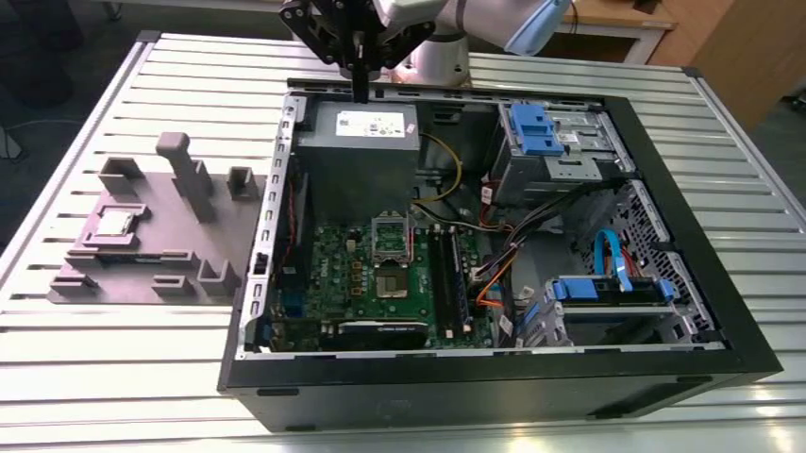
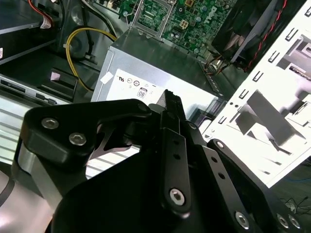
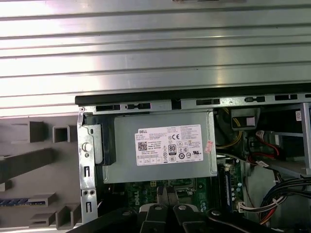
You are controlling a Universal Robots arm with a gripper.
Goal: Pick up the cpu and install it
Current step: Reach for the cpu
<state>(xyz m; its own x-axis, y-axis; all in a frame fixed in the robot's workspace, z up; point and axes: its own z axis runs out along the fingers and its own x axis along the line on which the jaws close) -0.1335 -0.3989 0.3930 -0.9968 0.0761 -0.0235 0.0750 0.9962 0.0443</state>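
Note:
The cpu (image 1: 116, 223), a small silvery square, lies in a recess of the grey fixture (image 1: 151, 274) on the exterior view's left, outside the computer case. My gripper (image 1: 361, 92) hangs shut and holds nothing, above the far edge of the case over the grey power supply (image 1: 362, 142), well away from the cpu. Its black fingers (image 2: 171, 104) are pressed together in both wrist views, pointing at the power supply (image 3: 160, 145). The green motherboard (image 1: 365, 293) lies inside the case, with its square socket (image 1: 393, 281) uncovered and the metal frame (image 1: 392, 234) beside it.
The open black case (image 1: 504, 377) holds drive bays with blue clips (image 1: 529, 127), cables and memory slots. The grey fixture (image 3: 29, 160) has upright blocks (image 1: 189, 175). All of it rests on a ribbed metal table (image 1: 126, 359).

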